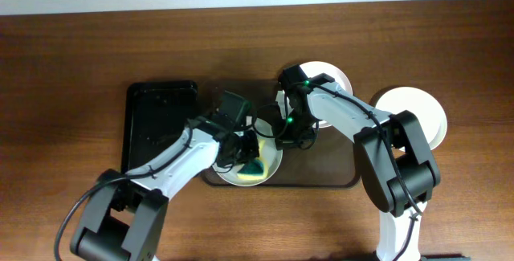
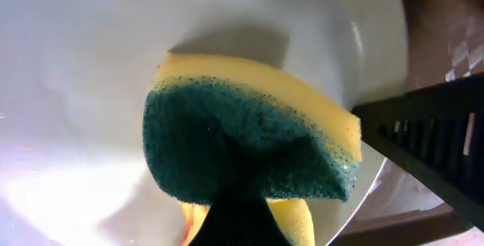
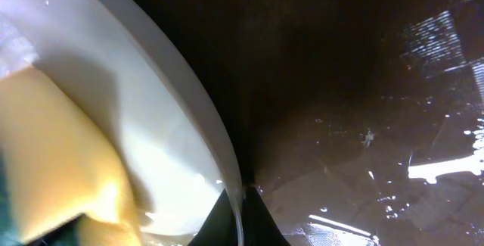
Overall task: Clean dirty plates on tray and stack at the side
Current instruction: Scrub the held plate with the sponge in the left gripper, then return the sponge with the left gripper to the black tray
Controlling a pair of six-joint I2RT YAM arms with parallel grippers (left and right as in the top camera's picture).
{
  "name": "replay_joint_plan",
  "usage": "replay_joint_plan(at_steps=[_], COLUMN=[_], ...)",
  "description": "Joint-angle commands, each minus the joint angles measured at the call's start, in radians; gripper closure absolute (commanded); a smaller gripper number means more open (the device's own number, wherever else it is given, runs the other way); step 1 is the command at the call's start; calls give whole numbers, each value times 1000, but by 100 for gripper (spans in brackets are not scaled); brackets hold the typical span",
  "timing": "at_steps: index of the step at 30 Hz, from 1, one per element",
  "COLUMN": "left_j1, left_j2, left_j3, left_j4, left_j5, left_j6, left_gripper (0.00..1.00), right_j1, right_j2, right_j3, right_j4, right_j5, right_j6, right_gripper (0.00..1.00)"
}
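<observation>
A pale plate [image 1: 273,163] lies at the front left of the dark brown tray [image 1: 329,169]. My left gripper [image 1: 245,152] is shut on a yellow and green sponge [image 1: 254,169] and presses it onto this plate. In the left wrist view the sponge [image 2: 249,132] fills the middle, green side up, on the plate [image 2: 91,87]. My right gripper [image 1: 283,139] is shut on the plate's right rim. In the right wrist view its fingers [image 3: 242,212] pinch the rim [image 3: 189,102]. A second plate [image 1: 329,76] sits at the tray's far edge. A third plate [image 1: 418,112] lies on the table to the right.
A narrower black tray [image 1: 161,124] lies to the left of the brown tray. The brown tray's wet, dark floor [image 3: 340,87] shows to the right of the held plate. The left arm reaches over the tray's left half, the right arm over its right half.
</observation>
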Motion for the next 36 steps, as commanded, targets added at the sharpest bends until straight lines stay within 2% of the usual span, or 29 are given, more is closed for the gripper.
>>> replay_joint_plan(at_steps=[1, 8, 14, 19, 26, 30, 36], left_j1=[-54, -75, -75, -72, -56, -10, 96], left_j2=[-8, -8, 26, 55, -15, -85, -202], left_j3=[-19, -19, -19, -19, -19, -19, -19], left_j4=[23, 67, 89, 50, -13, -13, -9], left_j5=[-49, -175, -227, -350, -552, -544, -339], left_j6=[-27, -62, -74, -73, -72, 6, 241], left_gripper=[100, 100, 100, 100, 100, 100, 100], right_j1=[-4, -4, -4, -4, -4, -4, -4], right_j2=[2, 2, 2, 2, 2, 2, 2], right_j3=[-21, -21, -21, -21, -21, -21, -21], right_j4=[-3, -4, -4, -4, -4, -4, 3], right_j5=[55, 54, 54, 54, 55, 55, 55], right_j6=[2, 2, 2, 2, 2, 2, 1], right_gripper=[96, 96, 96, 96, 96, 96, 96])
